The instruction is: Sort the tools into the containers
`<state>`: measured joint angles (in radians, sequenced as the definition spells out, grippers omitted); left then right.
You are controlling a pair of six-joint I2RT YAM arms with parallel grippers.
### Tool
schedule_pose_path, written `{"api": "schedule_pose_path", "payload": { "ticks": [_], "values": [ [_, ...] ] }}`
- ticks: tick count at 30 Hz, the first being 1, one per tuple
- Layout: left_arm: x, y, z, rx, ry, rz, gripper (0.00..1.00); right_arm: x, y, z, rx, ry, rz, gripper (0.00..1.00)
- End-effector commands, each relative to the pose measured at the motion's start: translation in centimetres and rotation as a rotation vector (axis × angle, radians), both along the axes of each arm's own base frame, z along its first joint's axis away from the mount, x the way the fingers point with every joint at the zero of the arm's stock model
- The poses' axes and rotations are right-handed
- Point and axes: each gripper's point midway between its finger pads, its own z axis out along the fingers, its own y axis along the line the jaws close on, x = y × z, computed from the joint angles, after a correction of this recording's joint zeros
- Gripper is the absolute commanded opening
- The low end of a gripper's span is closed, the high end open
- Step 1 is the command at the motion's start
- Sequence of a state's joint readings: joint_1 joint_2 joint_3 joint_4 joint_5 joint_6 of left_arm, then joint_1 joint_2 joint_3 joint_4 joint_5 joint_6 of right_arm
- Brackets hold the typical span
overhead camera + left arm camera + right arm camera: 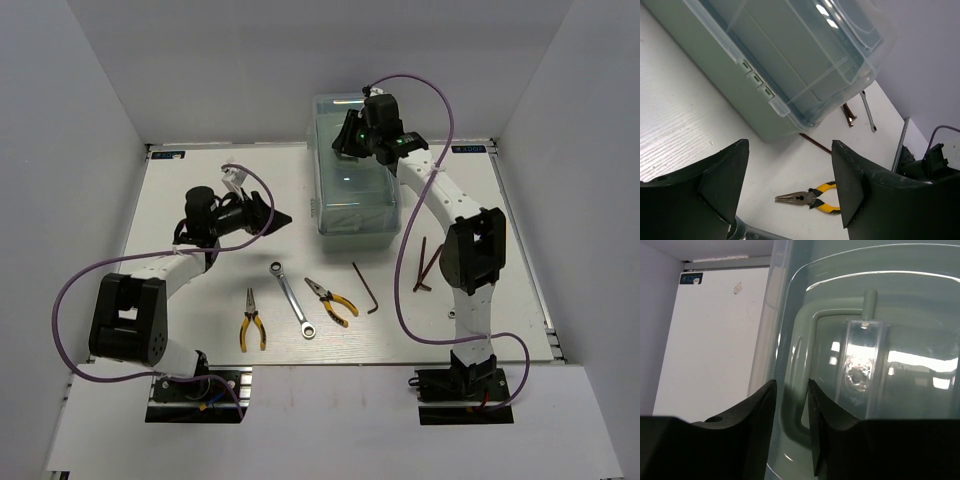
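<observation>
Left arm point(130, 315) and right arm point(475, 250): white links, black joints, black fingers point(720, 185). A purple cable point(57, 310) trails each. Green lights point(400, 141) mark the right wrist.

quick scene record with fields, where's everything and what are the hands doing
toolbox: far centre of table, lid closed
left hand: open, empty, left of toolbox, apart from it
right hand: over the lid, fingers nearly together at its handle, grip unclear
loose on table: left pliers, wrench, right pliers, dark-red hex keys
</observation>
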<state>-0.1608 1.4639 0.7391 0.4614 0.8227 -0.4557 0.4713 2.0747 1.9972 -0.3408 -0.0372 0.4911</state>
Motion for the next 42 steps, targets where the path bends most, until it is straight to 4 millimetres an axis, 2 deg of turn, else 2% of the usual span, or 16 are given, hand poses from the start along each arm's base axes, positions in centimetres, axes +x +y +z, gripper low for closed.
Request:
{"api": "schedule_pose_path", "payload": {
  "ticks": [1, 9, 15, 16, 18, 20, 21, 25, 27, 29, 31, 32, 36, 40, 41, 42],
  "values": [
    [-0.4, -0.3, 2.8, -0.03, -0.093, -0.032, 0.77, -2.7, 3.0, 1.5, 0.12, 0.059, 0.12, 0.36],
    [0.4, 0.1, 5.8, -0.037, -0.179, 0.018, 0.77, -2.6, 1.4, 5.4, 0.198, 0.019, 0.127, 0.34],
    [2.2, -0.1, 9.4, -0.069, -0.245, 0.038, 0.82, -2.0, -0.1, 6.3, 0.235, 0.022, 0.109, 0.33],
    [2.8, -0.2, 10.7, -0.085, -0.264, 0.038, 0.83, -1.9, -0.1, 6.2, 0.243, 0.027, 0.108, 0.33],
    [3.8, -0.8, 10.5, -0.095, -0.246, 0.03, 0.83, -1.8, -0.4, 6.3, 0.257, 0.032, 0.106, 0.33],
    [4.5, -1.6, 11.8, -0.116, -0.268, 0.008, 0.85, -1.8, -0.5, 6.5, 0.266, 0.033, 0.109, 0.33],
    [5.6, -1.8, 11.9, -0.116, -0.268, 0.008, 0.85, -1.7, -0.6, 6.2, 0.265, 0.037, 0.108, 0.33],
    [7.0, -3.6, 11.8, -0.13, -0.247, -0.03, 0.85, -1.5, -0.7, 5.8, 0.225, 0.019, 0.101, 0.33],
    [7.3, -4.0, 12.4, -0.134, -0.257, -0.03, 0.86, -1.2, -1.2, 5.9, 0.198, 0.002, 0.071, 0.42],
    [7.9, -4.5, 11.4, -0.121, -0.227, -0.031, 0.88, -1.2, -1.0, 5.9, 0.193, -0.004, 0.078, 0.46],
    [8.4, -4.5, 12.2, -0.124, -0.241, -0.019, 0.88, -1.1, -0.6, 5.8, 0.189, -0.013, 0.082, 0.46],
    [8.7, -5.0, 11.5, -0.113, -0.223, -0.018, 0.89, -0.9, -0.6, 5.3, 0.179, -0.008, 0.078, 0.46],
    [9.8, -5.5, 12.2, -0.107, -0.229, -0.008, 0.89, -0.5, -0.1, 4.9, 0.132, -0.035, 0.074, 0.49],
    [10.9, -6.3, 10.9, -0.087, -0.201, -0.018, 0.89, 0.0, 0.5, 4.1, 0.097, -0.056, 0.082, 0.5],
    [11.1, -6.2, 11.4, -0.085, -0.221, -0.01, 0.89, 0.1, 0.7, 4.1, 0.087, -0.063, 0.075, 0.5],
    [11.0, -6.8, 10.6, -0.079, -0.196, -0.02, 0.89, 0.2, 0.8, 3.7, 0.074, -0.066, 0.07, 0.5]
  ]
}}
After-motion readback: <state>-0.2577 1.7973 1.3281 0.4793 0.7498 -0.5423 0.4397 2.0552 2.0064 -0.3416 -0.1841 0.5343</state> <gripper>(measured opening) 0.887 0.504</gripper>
